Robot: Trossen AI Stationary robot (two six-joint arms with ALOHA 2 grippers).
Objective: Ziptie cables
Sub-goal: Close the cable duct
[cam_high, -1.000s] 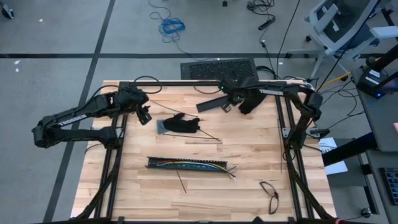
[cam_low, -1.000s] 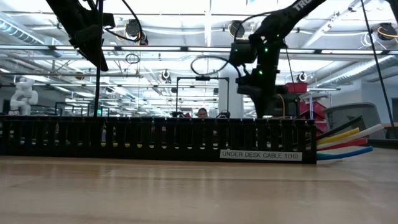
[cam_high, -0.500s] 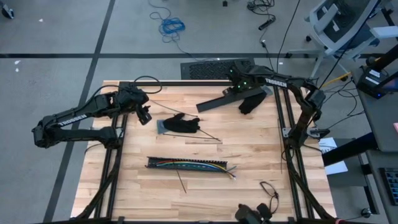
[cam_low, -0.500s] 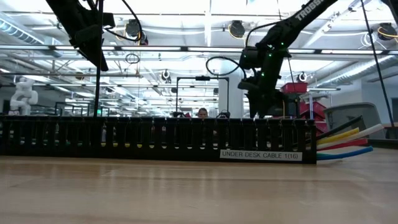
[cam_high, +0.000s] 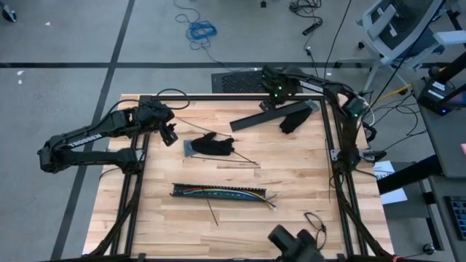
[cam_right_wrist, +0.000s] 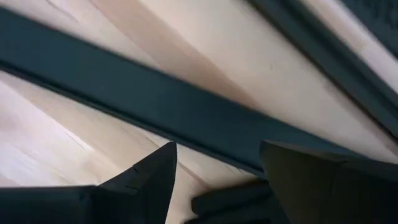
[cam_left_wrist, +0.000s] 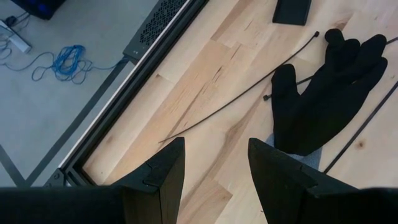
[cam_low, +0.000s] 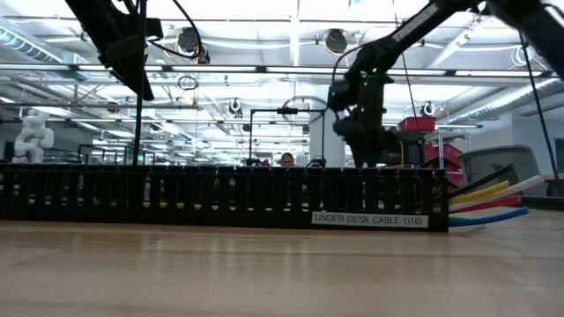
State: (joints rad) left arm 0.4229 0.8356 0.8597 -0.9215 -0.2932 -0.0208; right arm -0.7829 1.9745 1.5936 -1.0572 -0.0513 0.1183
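Wooden tabletop in a metal frame fills the high view, with grey floor around it. At the far-left corner the left gripper hangs above the wood with its fingers parted and nothing between them; its wrist view looks past them at a loose ziptie and a black glove lying just ahead. Nearer the front edge, well apart from that gripper and from the other one, lies a slotted duct, and the cables run along inside it, their coloured ends fanning out of the right end. A second ziptie stands upright out of the duct. At the far right the right gripper hovers over a black bar, fingers spread and empty.

The cables look light, thin and limp; a single pinch would probably let strands slide apart, so I judge the best hold is on the bunched free ends beyond the duct, squeezed together. The zipties look stiff and slick, so a tip is likely the easiest place to pinch.
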